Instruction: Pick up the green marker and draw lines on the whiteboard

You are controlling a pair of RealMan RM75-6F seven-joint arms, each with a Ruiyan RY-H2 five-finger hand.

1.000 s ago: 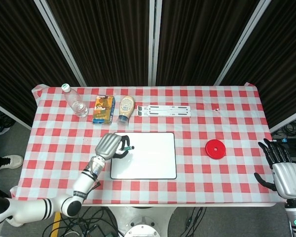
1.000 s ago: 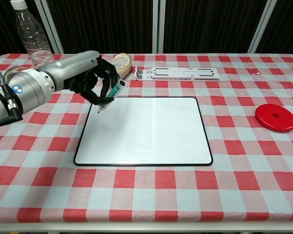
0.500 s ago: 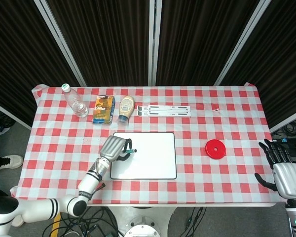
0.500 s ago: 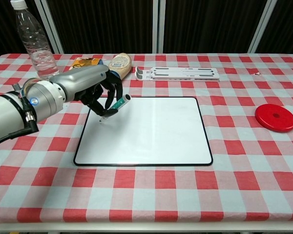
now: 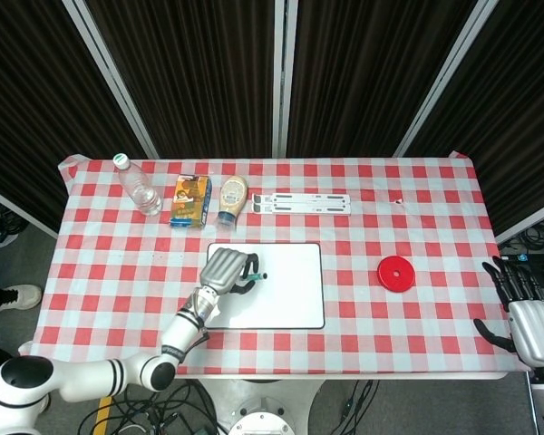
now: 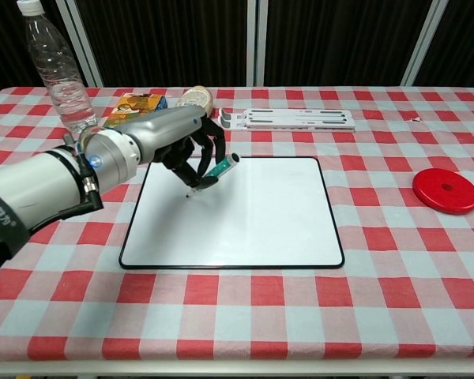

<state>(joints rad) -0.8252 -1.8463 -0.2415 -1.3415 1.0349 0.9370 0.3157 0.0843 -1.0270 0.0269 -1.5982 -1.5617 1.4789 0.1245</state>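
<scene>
The whiteboard (image 5: pixel 286 294) (image 6: pixel 253 217) lies flat at the table's middle front, black-rimmed and blank. My left hand (image 5: pixel 225 270) (image 6: pixel 191 150) hovers over its left part and grips the green marker (image 5: pixel 254 275) (image 6: pixel 216 171). The marker slants with its tip down at the board's upper left area and its cap end pointing right. My right hand (image 5: pixel 524 313) shows only in the head view, off the table's right front corner, with fingers spread and nothing in it.
Along the back stand a water bottle (image 6: pixel 57 67), an orange box (image 5: pixel 190 199), a squeeze bottle (image 5: pixel 233 198) and a white rack (image 6: pixel 288 119). A red disc (image 6: pixel 445 190) lies to the right of the board.
My left hand has carried the marker to the right across the board's upper left part. No line shows on the board. The right hand has barely moved.
</scene>
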